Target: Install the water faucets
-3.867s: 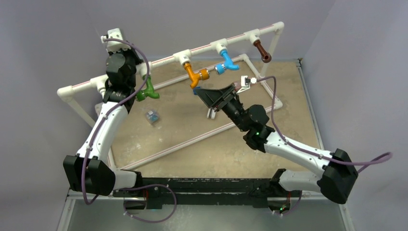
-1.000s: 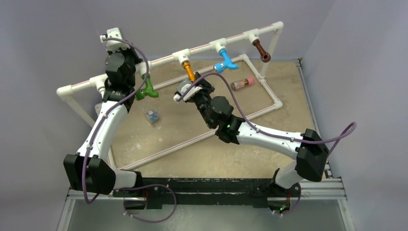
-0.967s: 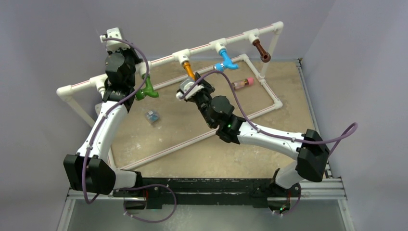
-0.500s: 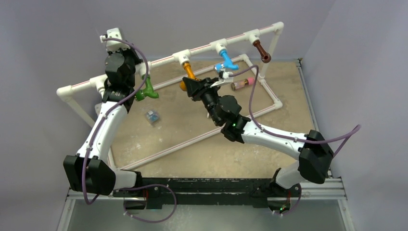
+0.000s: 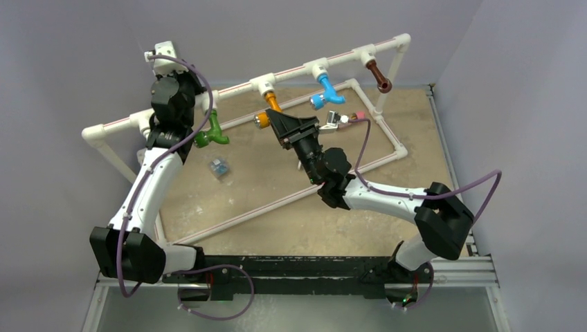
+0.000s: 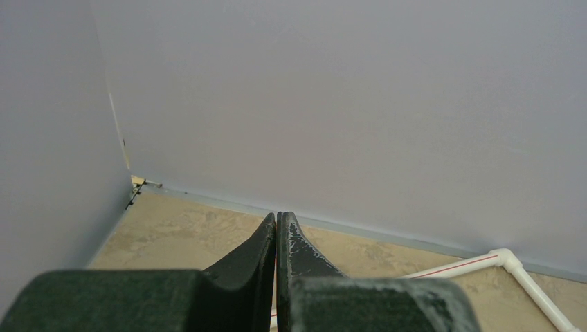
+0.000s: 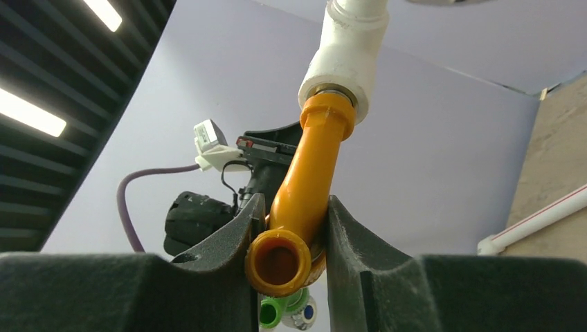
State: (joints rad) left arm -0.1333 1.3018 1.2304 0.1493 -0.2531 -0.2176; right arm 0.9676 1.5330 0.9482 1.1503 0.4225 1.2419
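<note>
Under a white tee joint (image 7: 344, 62), orange faucet (image 7: 302, 183) hangs from the socket, right claw (image 7: 289, 232) clamped on its curved body, left claw (image 6: 277, 232) pressed together, empty; risk: an off-axis twist could slip the grip or jam the fitting.

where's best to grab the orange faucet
Grip the orange faucet at its lower bend, just above its nozzle, from below, as the right gripper does: the neck sits in the white tee, so only that curved end hangs free.
</note>
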